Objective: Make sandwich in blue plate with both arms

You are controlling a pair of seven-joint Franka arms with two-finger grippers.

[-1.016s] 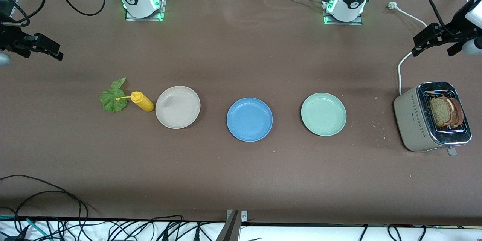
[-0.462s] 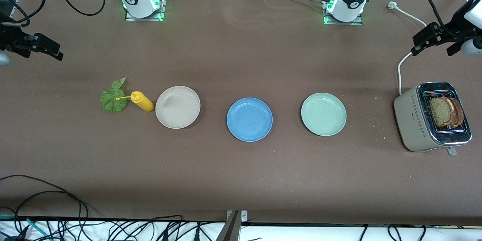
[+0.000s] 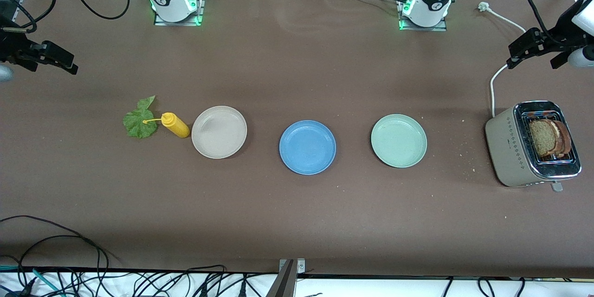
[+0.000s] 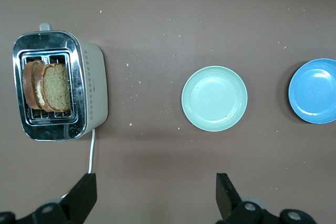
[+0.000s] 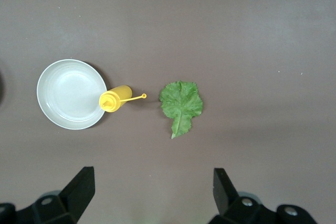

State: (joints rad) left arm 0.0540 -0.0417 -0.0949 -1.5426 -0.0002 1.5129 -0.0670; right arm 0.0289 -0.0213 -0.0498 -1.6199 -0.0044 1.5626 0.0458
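The blue plate point(image 3: 307, 147) is sitting bare at the middle of the table, flanked by a beige plate point(image 3: 219, 132) toward the right arm's end and a pale green plate point(image 3: 398, 140) toward the left arm's end; the three are lying in a row, well apart from one another.

Two slices of brown bread point(image 3: 550, 138) are standing upright, side by side, in the slots of a beige toaster point(image 3: 510, 148) at the left arm's end of the table (its white cord point(image 3: 493, 84) is trailing away from the front camera). The lettuce leaf point(image 3: 139, 120) is lying flat on the table at the right arm's end, with a yellow squeeze bottle point(image 3: 174, 124) lying between it and the beige plate, its thin nozzle pointing over the leaf.

The left gripper point(image 4: 156, 195) is hanging high over the table near the toaster, its fingers point(image 4: 84, 195) spread wide and holding nothing. The right gripper point(image 5: 152, 190) is hovering high over the table near the leaf and the bottle, its fingers point(image 5: 79, 187) likewise standing wide apart and empty.
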